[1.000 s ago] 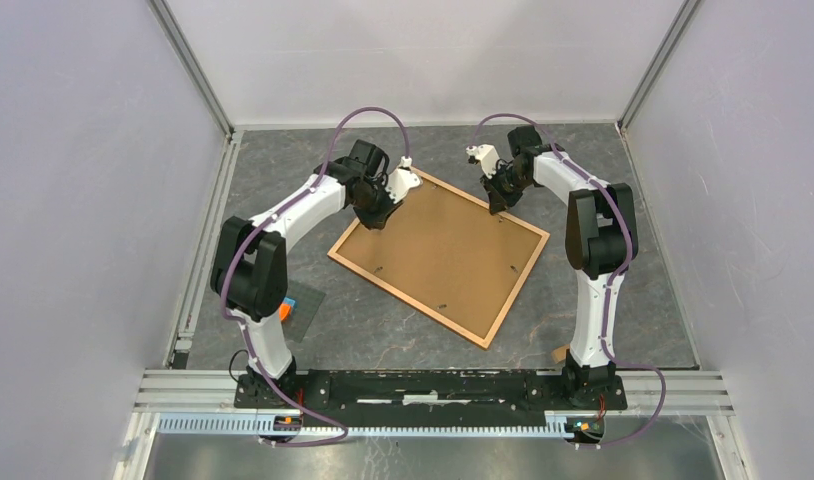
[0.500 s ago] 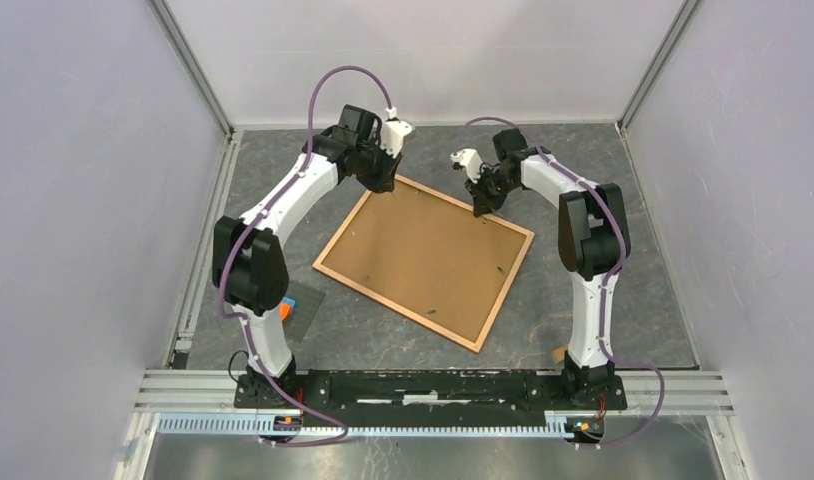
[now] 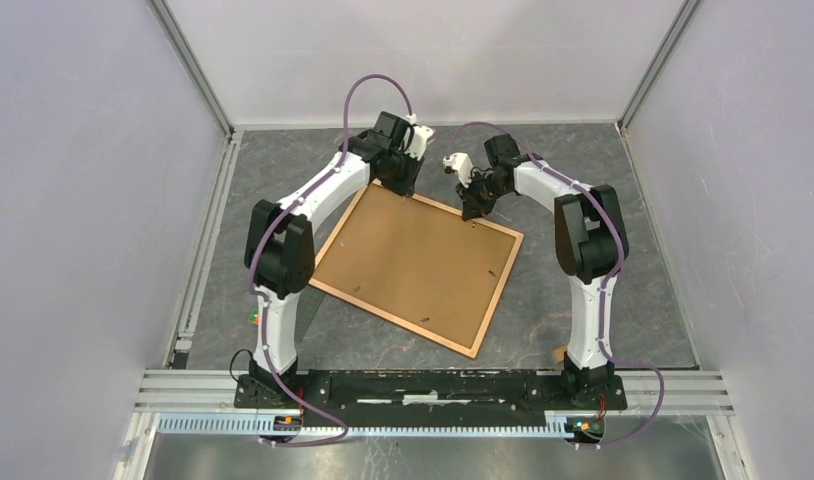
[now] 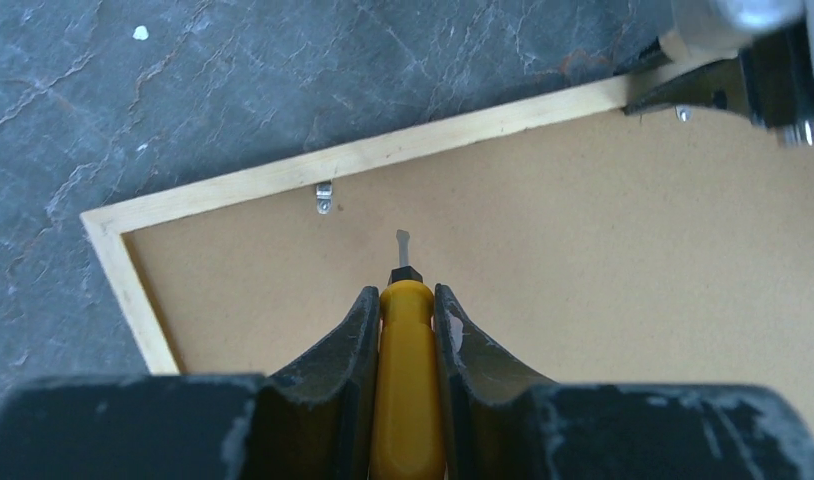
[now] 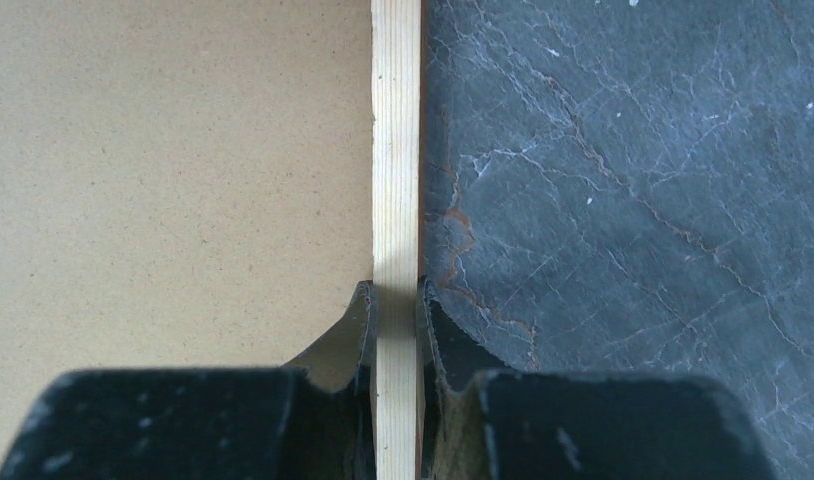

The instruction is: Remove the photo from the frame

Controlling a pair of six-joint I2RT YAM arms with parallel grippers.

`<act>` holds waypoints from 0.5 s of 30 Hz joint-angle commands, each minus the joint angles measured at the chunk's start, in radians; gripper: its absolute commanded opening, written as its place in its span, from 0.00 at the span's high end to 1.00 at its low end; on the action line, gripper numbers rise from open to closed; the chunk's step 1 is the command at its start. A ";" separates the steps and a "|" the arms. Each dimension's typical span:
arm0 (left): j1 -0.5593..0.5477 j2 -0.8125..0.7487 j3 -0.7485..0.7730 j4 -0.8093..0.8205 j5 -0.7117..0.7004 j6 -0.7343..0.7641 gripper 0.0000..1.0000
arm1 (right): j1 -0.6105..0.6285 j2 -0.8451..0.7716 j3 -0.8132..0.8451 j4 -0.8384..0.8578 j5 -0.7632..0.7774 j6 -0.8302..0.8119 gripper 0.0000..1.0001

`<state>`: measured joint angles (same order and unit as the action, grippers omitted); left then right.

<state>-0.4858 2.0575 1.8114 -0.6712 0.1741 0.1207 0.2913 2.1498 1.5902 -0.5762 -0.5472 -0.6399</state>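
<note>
Release of the back, early stage. The frame [image 5: 396,150] is shown lying back-up on the surface [image 5: 633,200], its backing board [image 3: 413,260] in place; the photo is not seen and is judged to lie face-down beneath that board. The right pincer [image 5: 395,295] is clamped on the frame's wooden border, one finger on the board side and one on the outer side, so that the frame is steadied. The left pincer [image 4: 403,292] is closed on the yellow handle of a screwdriver [image 4: 408,380], whose blade projects ahead of the fingers, over the board. A small metal clip [image 4: 324,197] is seen ahead of the blade and slightly to its left, at the border (further clips appear along the other edges). For the next move, the blade would have to be brought under or against this clip and the clip turned clear of the board, with the right grip maintained. Compared with one second earlier, the frame has been swung and drawn leftward, and both pincers have been brought closer together at its far edge.
</note>
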 commanded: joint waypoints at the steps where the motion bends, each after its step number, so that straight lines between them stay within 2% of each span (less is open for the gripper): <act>1: -0.004 0.050 0.082 0.051 -0.052 -0.093 0.98 | 0.038 0.022 -0.046 -0.047 -0.047 0.027 1.00; 9: -0.004 0.099 0.103 0.056 -0.091 -0.088 0.98 | 0.040 0.015 -0.057 -0.049 -0.028 0.025 1.00; 15: 0.004 0.109 0.099 0.054 -0.185 -0.068 0.98 | 0.039 0.011 -0.062 -0.049 -0.022 0.021 1.00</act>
<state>-0.4904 2.1555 1.8702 -0.6491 0.0677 0.0643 0.2939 2.1410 1.5730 -0.5552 -0.5457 -0.6292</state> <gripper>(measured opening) 0.266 0.161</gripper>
